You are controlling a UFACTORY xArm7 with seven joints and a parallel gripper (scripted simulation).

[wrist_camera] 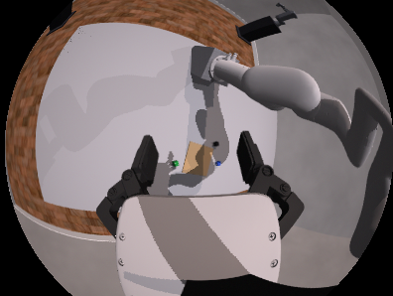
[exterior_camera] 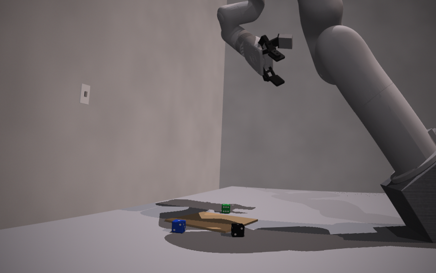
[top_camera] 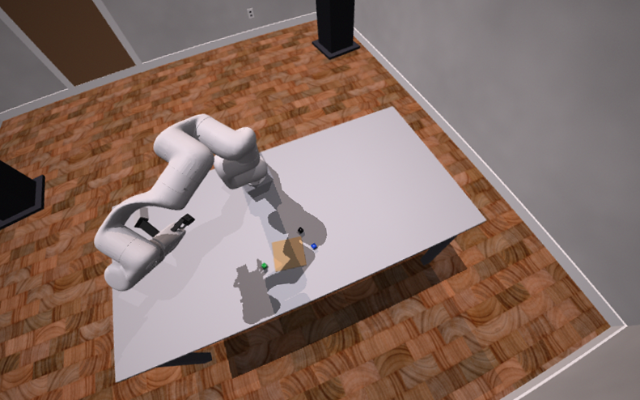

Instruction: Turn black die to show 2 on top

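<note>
The black die (exterior_camera: 237, 230) lies on the table beside the tan mat (exterior_camera: 212, 221), at its near right corner, touching or just off the edge; it also shows in the overhead view (top_camera: 299, 230). The mat (top_camera: 289, 254) lies flat. A blue die (exterior_camera: 178, 226) sits at the mat's near left corner and a green die (exterior_camera: 226, 208) at its far side, both off the mat. My gripper (exterior_camera: 277, 68) is open and empty, high above the table, far from the dice. In the wrist view the gripper (wrist_camera: 195, 156) frames the mat (wrist_camera: 196, 160) far below.
The arm's base (exterior_camera: 415, 202) stands on the table at the right. The arm's shadow falls across the mat and the dice. Black pillars (top_camera: 334, 3) stand on the floor away from the table.
</note>
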